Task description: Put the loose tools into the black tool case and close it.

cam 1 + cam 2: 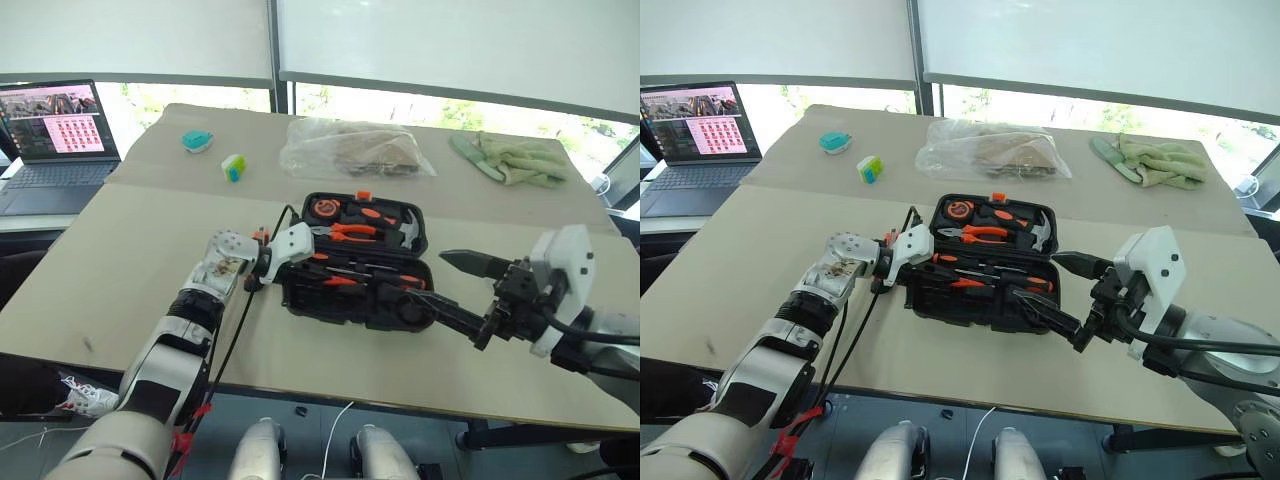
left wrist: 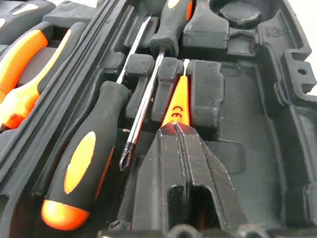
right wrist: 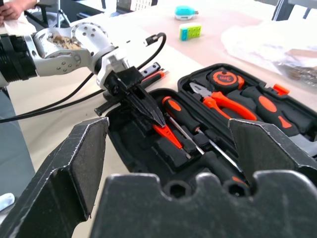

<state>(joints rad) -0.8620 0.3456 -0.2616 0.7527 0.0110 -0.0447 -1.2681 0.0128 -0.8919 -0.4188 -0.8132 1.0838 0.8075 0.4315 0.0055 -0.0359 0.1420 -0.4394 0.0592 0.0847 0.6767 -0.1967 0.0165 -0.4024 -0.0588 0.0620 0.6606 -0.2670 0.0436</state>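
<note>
The black tool case (image 1: 340, 306) lies open at the table's middle. Its far half holds orange-handled pliers (image 1: 350, 232), a tape measure (image 1: 325, 208) and a hammer (image 1: 405, 228). My left gripper (image 2: 176, 128) reaches in from the case's left side and is shut on the end of the orange tester pen (image 2: 178, 101). The pen lies along a moulded slot in the near half. Two screwdrivers (image 2: 81, 158) rest in the slots beside it. My right gripper (image 1: 430, 278) hangs open just off the case's right front corner and holds nothing. An orange-and-black tool (image 3: 152, 74) lies on the table left of the case, partly hidden by my left wrist.
A clear plastic bag (image 1: 355, 148) sits behind the case, with a green cloth (image 1: 510, 158) at the far right. A teal object (image 1: 197, 141) and a green-white one (image 1: 234, 167) lie at the far left. A laptop (image 1: 55, 140) stands off the table's left. A person's hand (image 3: 12, 10) shows beyond the table.
</note>
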